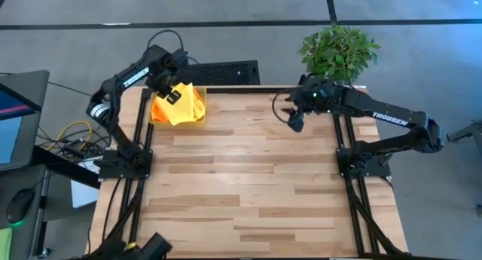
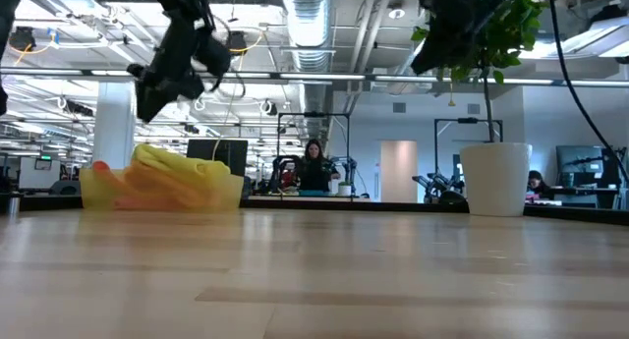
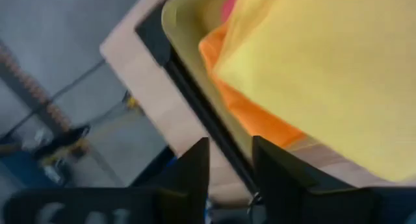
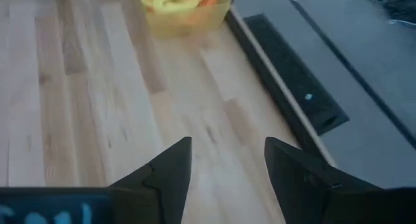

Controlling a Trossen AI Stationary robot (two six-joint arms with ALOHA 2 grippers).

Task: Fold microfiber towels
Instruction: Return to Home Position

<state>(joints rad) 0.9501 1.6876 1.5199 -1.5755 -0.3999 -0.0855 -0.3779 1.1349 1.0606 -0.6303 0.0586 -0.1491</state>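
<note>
A translucent yellow bin point(image 1: 178, 124) stands at the table's far left corner. In it lie the microfiber towels in a heap: a yellow one point(image 3: 325, 74) on top, an orange one point(image 3: 253, 110) under it, and a bit of pink point(image 3: 229, 4) at the bin's wall. My left gripper point(image 3: 231, 165) hovers just above the bin point(image 2: 231, 192), open, with nothing between its fingers. My right gripper point(image 4: 227, 143) hangs open over the bare table near the far right, well apart from the bin.
A potted plant point(image 1: 337, 50) in a white pot point(image 2: 494, 177) stands at the far right corner. A black slab point(image 1: 226, 71) lies just beyond the far edge. Bare wood point(image 1: 248, 185) fills the middle and near part. A person point(image 2: 314, 167) sits far off in the room.
</note>
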